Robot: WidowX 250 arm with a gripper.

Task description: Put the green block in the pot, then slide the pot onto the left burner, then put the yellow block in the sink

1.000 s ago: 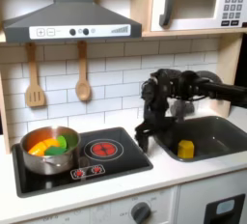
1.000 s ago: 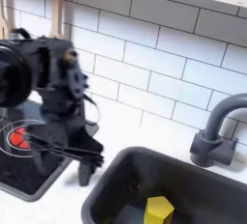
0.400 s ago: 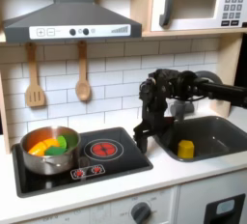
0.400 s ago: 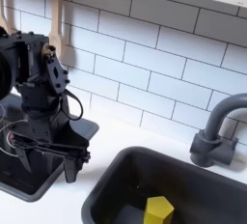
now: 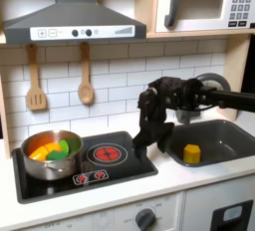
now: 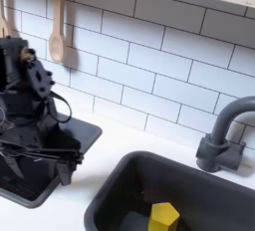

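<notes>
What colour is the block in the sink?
Yellow block, clearest in the second exterior view, inside the grey sink.

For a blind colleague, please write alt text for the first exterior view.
A black gripper hangs over the right edge of a toy cooktop. A steel pot with the green block sits on the left burner; the yellow block lies in the sink.

a: what is occupying the second exterior view's left?
b: the black gripper (image 6: 50,160) is hanging over the glossy black cooktop (image 6: 85,133), its jaw state not discernible; a wooden spoon (image 6: 59,31) is hanging on the white tiled wall (image 6: 169,66) above.
a: and the second exterior view's right?
b: the yellow block (image 6: 163,216) is sitting on the floor of the sink (image 6: 115,195), well apart from the gripper; the dark curved faucet (image 6: 225,133) is standing behind the basin.
</notes>
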